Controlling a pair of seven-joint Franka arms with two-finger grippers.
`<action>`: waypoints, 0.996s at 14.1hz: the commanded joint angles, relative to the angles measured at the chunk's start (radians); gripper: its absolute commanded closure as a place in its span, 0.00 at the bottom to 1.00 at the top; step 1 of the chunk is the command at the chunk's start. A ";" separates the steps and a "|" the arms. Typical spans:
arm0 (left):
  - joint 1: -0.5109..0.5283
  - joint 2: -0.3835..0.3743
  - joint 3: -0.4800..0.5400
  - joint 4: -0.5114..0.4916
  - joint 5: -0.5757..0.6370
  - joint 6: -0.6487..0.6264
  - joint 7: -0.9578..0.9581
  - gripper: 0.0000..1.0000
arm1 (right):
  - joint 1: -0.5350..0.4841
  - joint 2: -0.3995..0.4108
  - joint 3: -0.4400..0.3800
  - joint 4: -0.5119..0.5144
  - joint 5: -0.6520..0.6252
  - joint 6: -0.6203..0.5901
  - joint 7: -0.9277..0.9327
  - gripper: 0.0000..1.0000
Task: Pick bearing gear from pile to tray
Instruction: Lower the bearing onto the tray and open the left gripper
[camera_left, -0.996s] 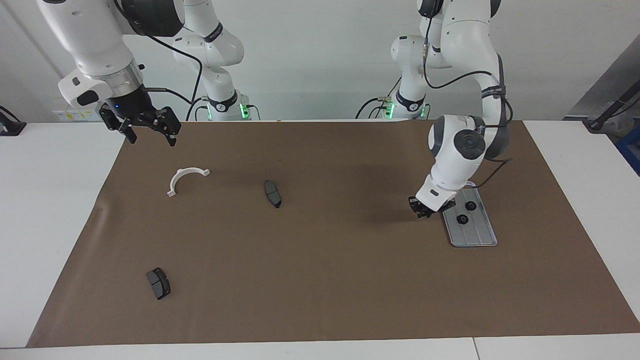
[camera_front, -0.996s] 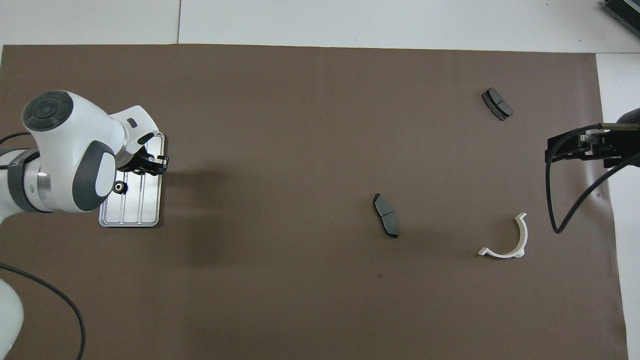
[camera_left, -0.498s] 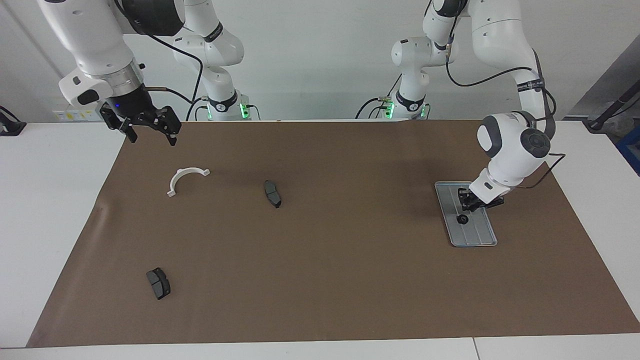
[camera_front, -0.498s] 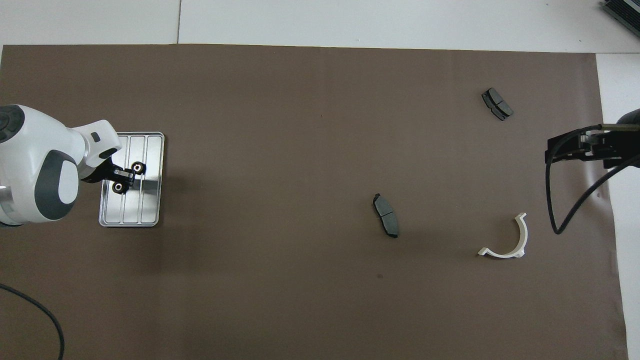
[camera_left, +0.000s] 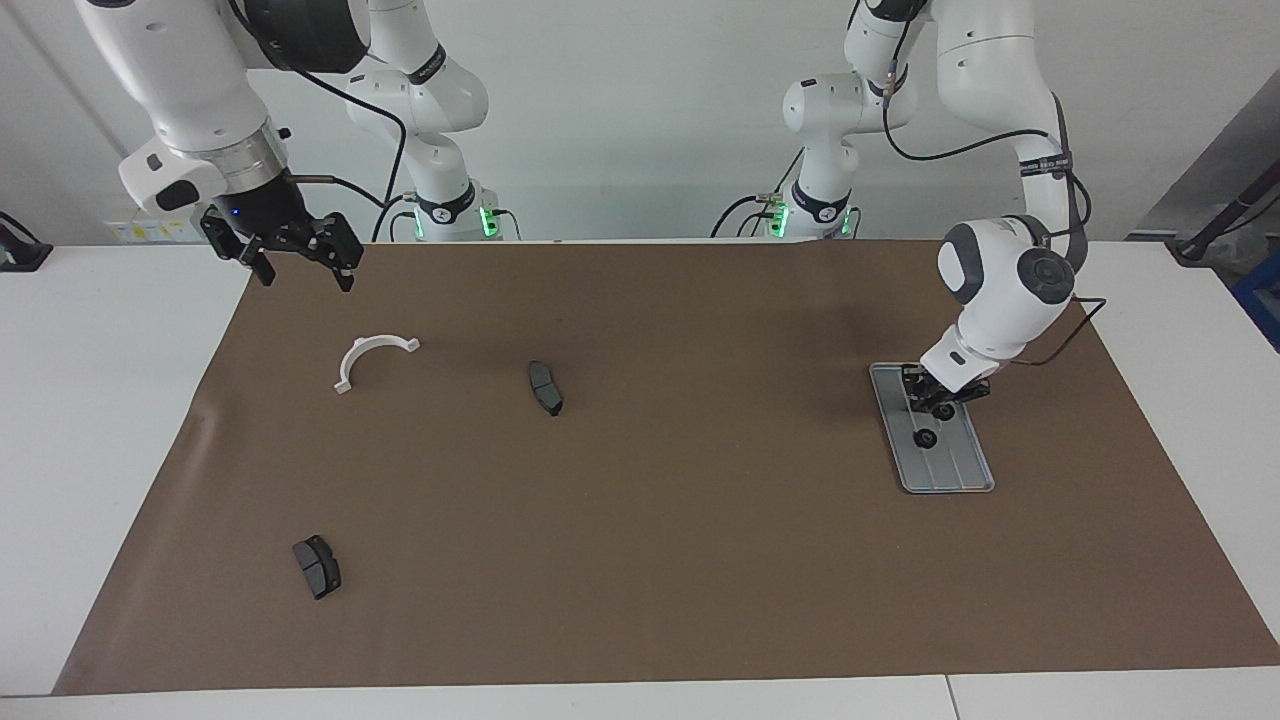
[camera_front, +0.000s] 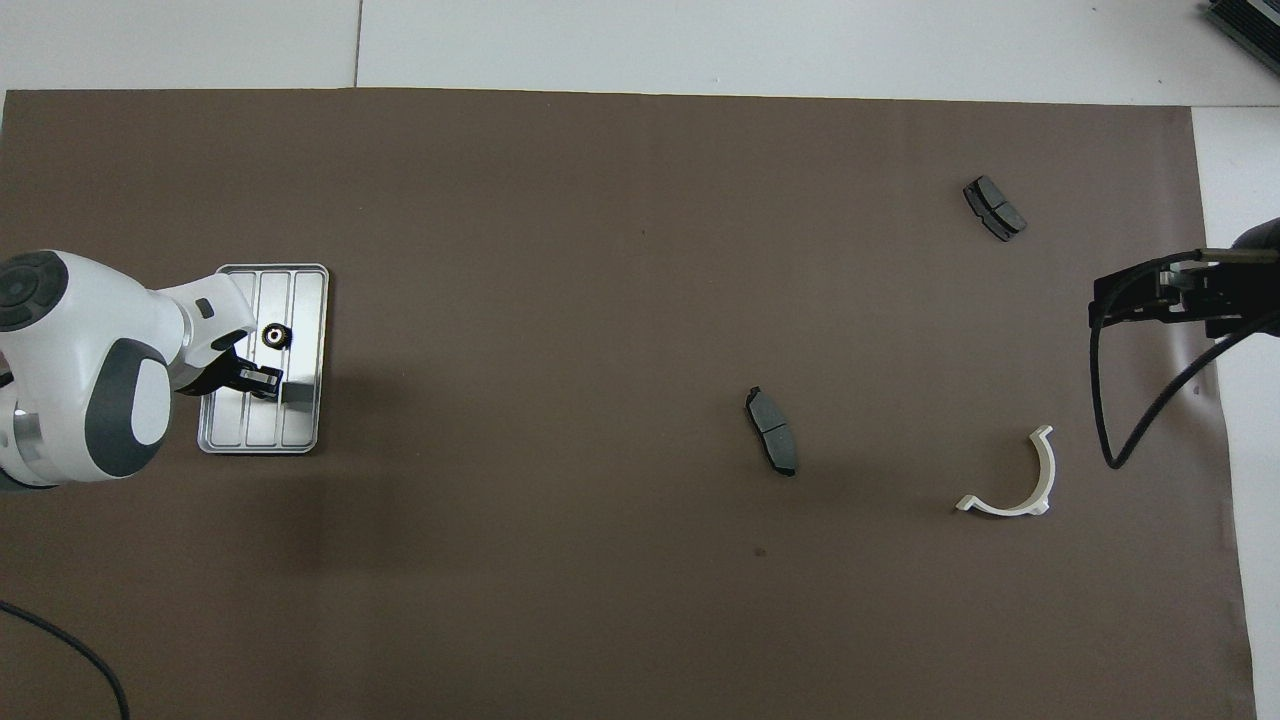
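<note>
- The tray (camera_left: 938, 430) (camera_front: 300, 300) lies flat on the brown mat (camera_left: 660, 480) (camera_front: 620, 300) toward the left arm's end of the table
- Two small black bearing gears lie in the tray: one gear (camera_left: 926, 438) (camera_front: 274, 336) sits apart in the open, and a second gear (camera_left: 943, 409), nearer the robots, lies right under the left gripper's tips
- The left gripper (camera_left: 938, 398) (camera_front: 262, 378) is low over the tray with its fingertips brought together; whether they pinch the second gear or only touch it cannot be told
- The right gripper (camera_left: 300, 262) (camera_front: 1150, 297) waits in the air over the mat's edge at the right arm's end, fingers spread wide and holding nothing
- The white arc bracket (camera_left: 372, 358) (camera_front: 1012, 480) lies on the mat near the right gripper
- One dark grey pad (camera_left: 545, 387) (camera_front: 772, 431) lies near the middle of the mat
- The other pad (camera_left: 317, 566) (camera_front: 994, 207) lies farther from the robots than the bracket
</note>
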 joint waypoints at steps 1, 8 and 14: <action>-0.007 -0.042 0.002 -0.046 -0.007 0.024 0.004 0.93 | -0.004 -0.026 0.004 -0.029 0.006 -0.003 0.018 0.00; -0.025 -0.051 -0.001 -0.052 -0.009 0.020 -0.019 0.55 | -0.004 -0.026 0.004 -0.029 0.006 -0.003 0.018 0.00; -0.022 -0.089 -0.001 -0.038 -0.009 0.008 -0.027 0.52 | -0.004 -0.032 0.003 -0.035 0.006 -0.003 0.023 0.00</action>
